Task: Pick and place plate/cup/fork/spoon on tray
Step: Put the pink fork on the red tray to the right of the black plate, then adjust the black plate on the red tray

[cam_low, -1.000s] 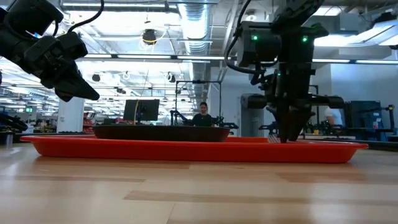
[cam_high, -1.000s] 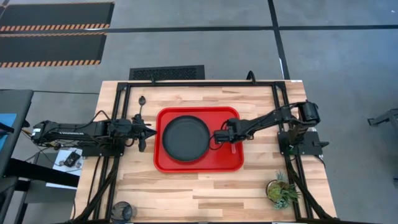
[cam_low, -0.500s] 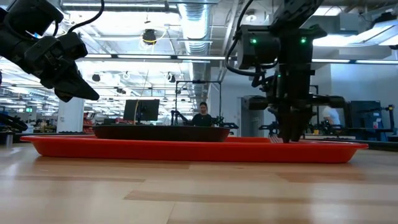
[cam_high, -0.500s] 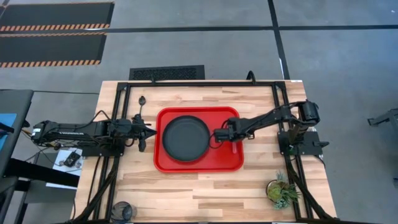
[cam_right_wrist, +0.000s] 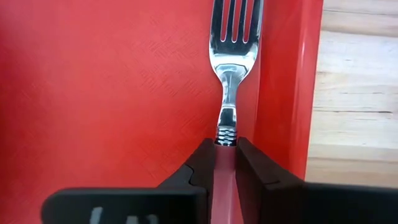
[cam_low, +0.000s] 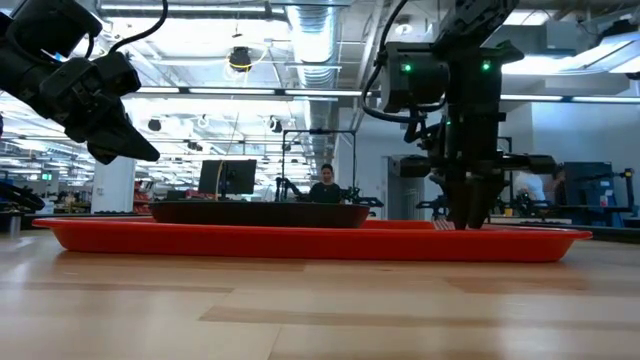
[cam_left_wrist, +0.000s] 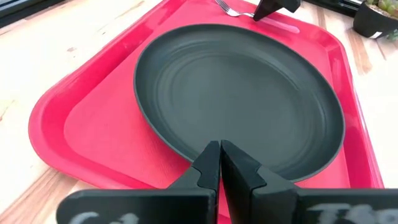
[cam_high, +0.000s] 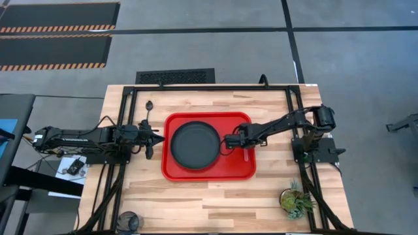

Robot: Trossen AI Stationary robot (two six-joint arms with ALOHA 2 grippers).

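We see the right gripper point(cam_high: 228, 141) low over the red tray point(cam_high: 241, 168), its fingers point(cam_right_wrist: 194, 163) closed narrowly on the red handle of the fork point(cam_right_wrist: 230, 68). The fork's silver tines lie on the tray floor just inside the raised rim point(cam_right_wrist: 283, 87), pointing away from the gripper. The plate point(cam_high: 195, 145) sits flat inside the tray, filling most of its middle, and the right gripper is at the plate's edge on the side nearer the right arm's base. The left gripper point(cam_high: 155, 140) hangs above the table point(cam_high: 196, 202) just outside the tray's opposite edge; in its wrist view its fingers point(cam_left_wrist: 208, 171) are pressed together on nothing, pointing at the plate. The spoon point(cam_high: 148, 108) lies on the table close beside the tray's edge on the left arm's side, partly under the left gripper. A potted plant point(cam_high: 294, 201) stands near the table's front corner on the right arm's side. The cup is near the table's front corner on the left arm's side.
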